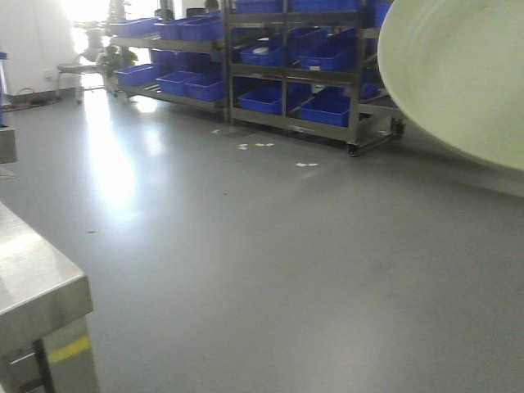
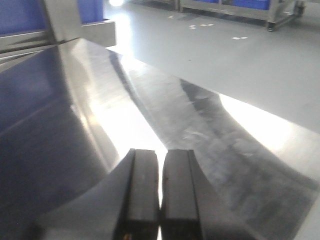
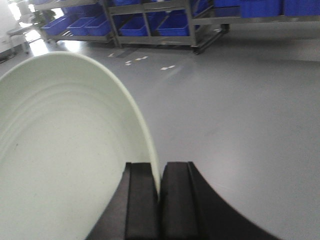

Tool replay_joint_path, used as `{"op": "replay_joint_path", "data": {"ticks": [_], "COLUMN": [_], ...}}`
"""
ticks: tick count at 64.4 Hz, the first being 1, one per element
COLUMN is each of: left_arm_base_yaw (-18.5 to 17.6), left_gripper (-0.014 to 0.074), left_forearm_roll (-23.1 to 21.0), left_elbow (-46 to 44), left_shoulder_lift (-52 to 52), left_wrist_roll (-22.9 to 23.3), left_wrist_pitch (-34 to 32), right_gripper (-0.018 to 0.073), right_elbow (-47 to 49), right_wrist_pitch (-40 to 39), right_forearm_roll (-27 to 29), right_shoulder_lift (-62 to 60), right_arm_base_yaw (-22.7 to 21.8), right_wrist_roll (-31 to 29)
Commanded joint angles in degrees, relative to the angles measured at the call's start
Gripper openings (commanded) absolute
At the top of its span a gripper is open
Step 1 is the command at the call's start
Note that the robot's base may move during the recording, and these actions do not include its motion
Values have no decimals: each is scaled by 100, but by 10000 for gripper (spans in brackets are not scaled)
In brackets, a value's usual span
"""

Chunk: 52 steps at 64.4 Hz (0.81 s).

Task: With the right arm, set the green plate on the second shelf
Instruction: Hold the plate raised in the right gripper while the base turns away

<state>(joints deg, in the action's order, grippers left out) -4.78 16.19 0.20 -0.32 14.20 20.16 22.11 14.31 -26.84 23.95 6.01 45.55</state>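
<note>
While pinched by the rim only, main risk: slipping or pivoting of the green plate point(image 3: 65, 150) between the pads, caused by a narrow hold far from its centre and a tilted, edge-on carry.
Second risk: drop onto the bare floor point(image 1: 286, 270), judged likely to chip or break; nothing underneath to catch it.
Third risk: clipping a post of the shelving rack point(image 1: 286, 78) or the blue bins point(image 1: 327, 57) on entry to the second shelf, caused by the wide overhang past the tool and the crowded levels; rack well apart at present.
Fourth risk: wrong level chosen; shelves mostly filled with bins, free spot not discernible from here.
Right tool point(image 3: 160, 200): nearly closed, clamped on the plate's rim, one pad on each face, thin edge showing between them.
Contact: pads on rim only; no touch with floor, worktop point(image 1: 33, 278) or rack.
Plate position: aloft, tilted, upper right of the front view, in front of the distant rack, not yet on any shelf.
Left tool point(image 2: 160, 200): fully closed, pads pressed together, holding nothing, low over the steel worktop; touching it or not, cannot tell.
Step in hand, by judgement: carry toward the rack.
</note>
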Motion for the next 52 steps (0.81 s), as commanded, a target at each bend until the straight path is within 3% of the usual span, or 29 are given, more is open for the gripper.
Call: {"op": "replay_joint_path", "data": {"ticks": [1, 52], "left_arm_base_yaw": [-45, -45], "left_gripper": [125, 125], "left_forearm_roll": [9, 9], "left_elbow": [237, 237], "left_shoulder_lift": [-130, -130], "left_wrist_roll": [13, 13], "left_wrist_pitch": [-331, -331], "right_gripper": [56, 56], "right_elbow": [206, 206], "right_wrist_pitch": [-604, -604], "right_forearm_roll": [-123, -123], "right_shoulder_lift": [8, 8], "right_arm_base_yaw": [-28, -28], "right_wrist_roll": [22, 22]}}
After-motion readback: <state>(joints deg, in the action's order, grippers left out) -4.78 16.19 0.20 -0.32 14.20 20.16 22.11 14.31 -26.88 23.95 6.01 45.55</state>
